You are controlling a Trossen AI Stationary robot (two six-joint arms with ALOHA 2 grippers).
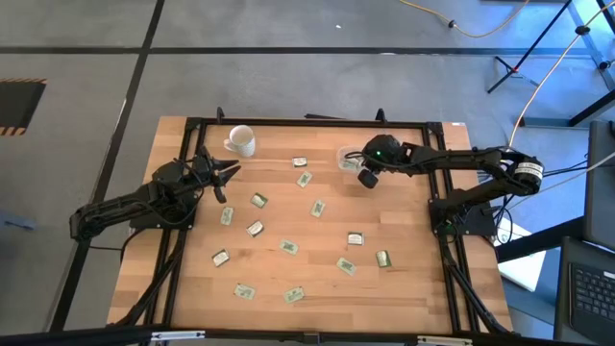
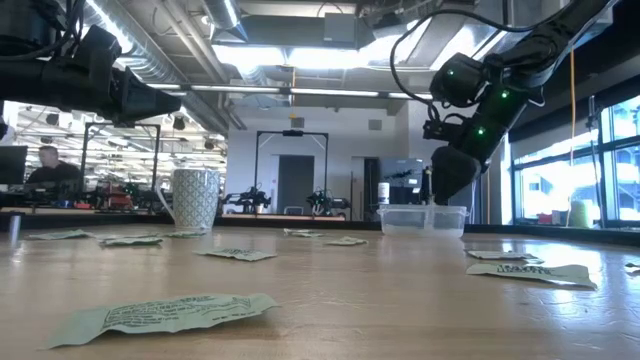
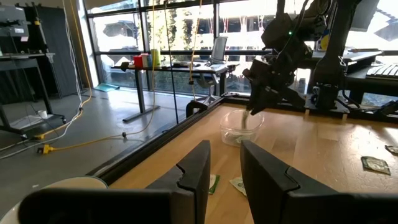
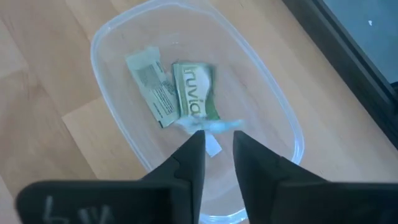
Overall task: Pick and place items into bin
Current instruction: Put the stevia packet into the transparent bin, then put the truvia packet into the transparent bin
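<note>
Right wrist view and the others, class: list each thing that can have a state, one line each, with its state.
Bin: upright, holds packets, another dropping in.
Packets in bin: lying flat, side by side.
Loose packets: scattered on table.
Mug: upright.
Right hand: over bin, fingers parted.
Left hand: waiting near mug, open.

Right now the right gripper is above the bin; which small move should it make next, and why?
Probably lift the right gripper straight up and away. Its fingers are parted over the bin, and a green packet lies inside beside a paler one, with another just dropping in. Many packets remain on the table. The left gripper waits near the mug.
</note>
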